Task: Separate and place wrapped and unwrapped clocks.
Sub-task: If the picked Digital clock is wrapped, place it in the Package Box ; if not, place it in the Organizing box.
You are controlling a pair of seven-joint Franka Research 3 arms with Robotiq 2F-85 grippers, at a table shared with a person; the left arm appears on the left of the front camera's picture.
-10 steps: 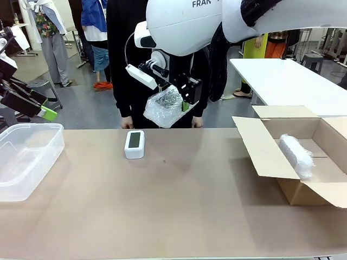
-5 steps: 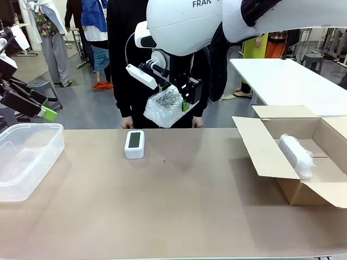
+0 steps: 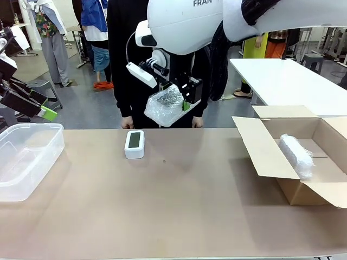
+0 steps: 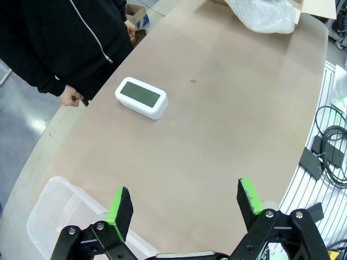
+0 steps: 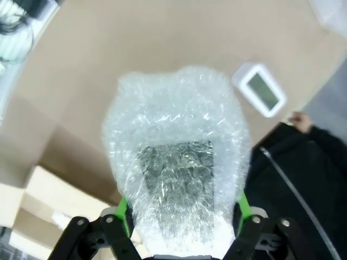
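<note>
My right gripper (image 3: 181,103) hangs high over the table's far middle, shut on a bubble-wrapped clock (image 3: 164,105) whose dark face (image 5: 176,173) shows through the wrap between the green pads (image 5: 242,206). Below and left of it, the unwrapped clock (image 3: 134,143) lies flat on the table, white with a dark screen; the same clock (image 4: 141,97) lies ahead of my left gripper and shows small (image 5: 259,89) past the bundle. A second wrapped clock (image 3: 296,155) lies in the cardboard box (image 3: 325,189) at the right. My left gripper (image 4: 184,203) is open and holds nothing, raised at the far left (image 3: 32,105).
A clear plastic tub (image 3: 6,187) (image 4: 43,216) sits at the table's left edge, under my left gripper. A person in black (image 3: 127,81) stands at the far side with hands (image 3: 126,123) at the table edge. The box's flap (image 3: 255,149) leans toward the table's middle.
</note>
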